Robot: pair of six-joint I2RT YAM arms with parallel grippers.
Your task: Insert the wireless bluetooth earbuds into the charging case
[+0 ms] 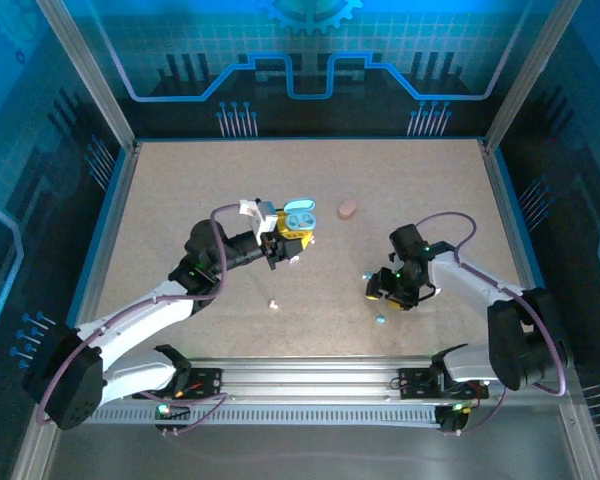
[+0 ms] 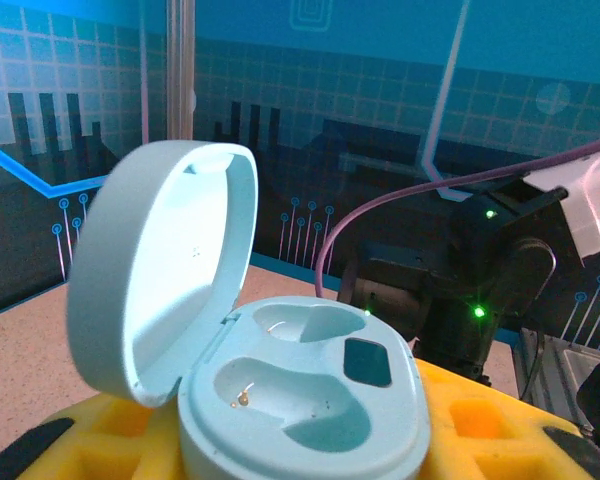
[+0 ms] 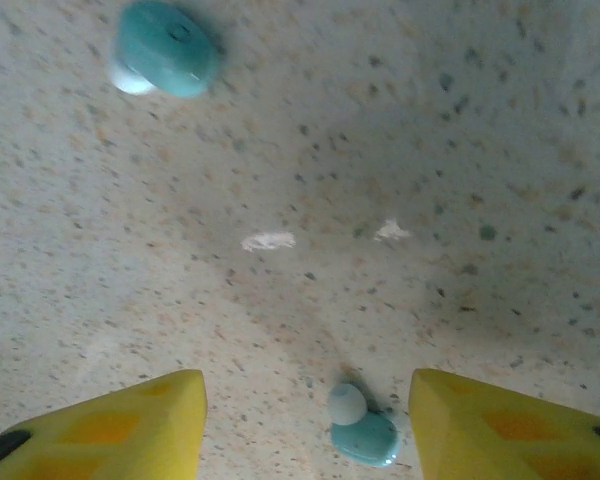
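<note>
The left jaws are clamped on the pale blue charging case [image 2: 310,400], which is held up off the table [image 1: 430,190] with its lid [image 2: 160,270] swung open and both wells empty. The right jaws stand apart, their yellow fingers [image 3: 120,425] pointing down just over the table. A teal earbud [image 3: 363,432] lies between them, close beside one finger. A second teal earbud [image 3: 165,48] lies farther off. A white earbud [image 1: 274,304] rests between the arms, and a pink case [image 1: 347,208] sits beyond the charging case.
</note>
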